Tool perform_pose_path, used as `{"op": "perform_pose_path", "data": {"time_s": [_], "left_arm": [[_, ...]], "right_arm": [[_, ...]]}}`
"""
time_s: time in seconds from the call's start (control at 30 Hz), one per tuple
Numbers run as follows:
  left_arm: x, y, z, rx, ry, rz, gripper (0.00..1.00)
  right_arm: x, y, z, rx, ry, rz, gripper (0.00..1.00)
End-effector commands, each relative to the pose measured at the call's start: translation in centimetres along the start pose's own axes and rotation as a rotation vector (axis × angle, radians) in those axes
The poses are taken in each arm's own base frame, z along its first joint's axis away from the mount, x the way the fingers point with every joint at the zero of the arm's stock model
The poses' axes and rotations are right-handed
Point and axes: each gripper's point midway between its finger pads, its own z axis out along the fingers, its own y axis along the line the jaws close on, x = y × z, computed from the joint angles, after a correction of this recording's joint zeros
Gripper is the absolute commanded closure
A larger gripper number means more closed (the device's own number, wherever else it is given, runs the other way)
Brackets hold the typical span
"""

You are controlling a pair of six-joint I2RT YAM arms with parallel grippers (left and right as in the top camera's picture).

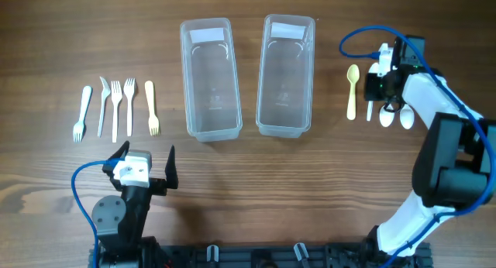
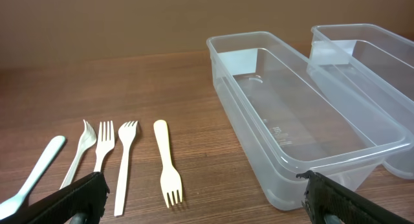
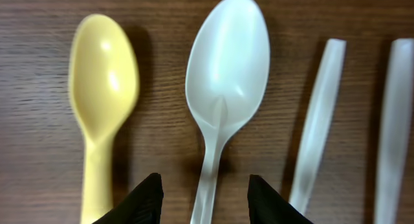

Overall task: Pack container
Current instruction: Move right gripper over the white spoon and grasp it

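Two clear plastic containers [image 1: 186, 74] [image 1: 261, 82] stand side by side mid-table, both with nothing inside. My right gripper [image 3: 206, 190] is open, its black fingertips [image 3: 150, 193] straddling the handle of a white spoon [image 3: 226, 75] with a gap on each side. A yellow spoon [image 3: 103, 88] lies just left of it. In the overhead view this gripper [image 1: 372, 88] covers most of the white spoon [image 1: 370, 111]. My left gripper [image 2: 207, 201] hangs wide open near the front left, holding nothing, on the near side of a row of forks [image 2: 165, 162].
Several white and cream forks [image 1: 116, 109] lie in a row left of the containers. Two more white spoons [image 1: 404, 117] lie right of the gripped-around one, handles [image 3: 320, 120] pointing away. The nearer container [image 2: 259, 36] is right of the left gripper.
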Motion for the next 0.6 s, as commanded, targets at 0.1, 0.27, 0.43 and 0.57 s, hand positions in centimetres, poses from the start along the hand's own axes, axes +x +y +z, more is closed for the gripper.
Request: {"op": "perform_pose_path", "data": {"time_s": [0.1,0.27,0.43,0.57], "left_arm": [[0.1,-0.4,0.0,0.023,-0.006,0.018,0.00],[0.1,-0.4,0.0,0.024,-0.006,0.018,0.00],[0.1,-0.4,0.0,0.024,-0.006,0.018,0.00],[0.1,-0.4,0.0,0.023,-0.006,0.018,0.00]], "right_arm": [[-0.3,-0.1,1.8,0.001,0.001,0.030,0.59],[-0.1,-0.1,2.1,0.000,0.004,0.031,0.91],[0.4,0.0,2.0,-0.002,0.028,0.058,0.96],[-0.4,-0.1,0.4,0.001,-0.002,0.082,0.96]]}}
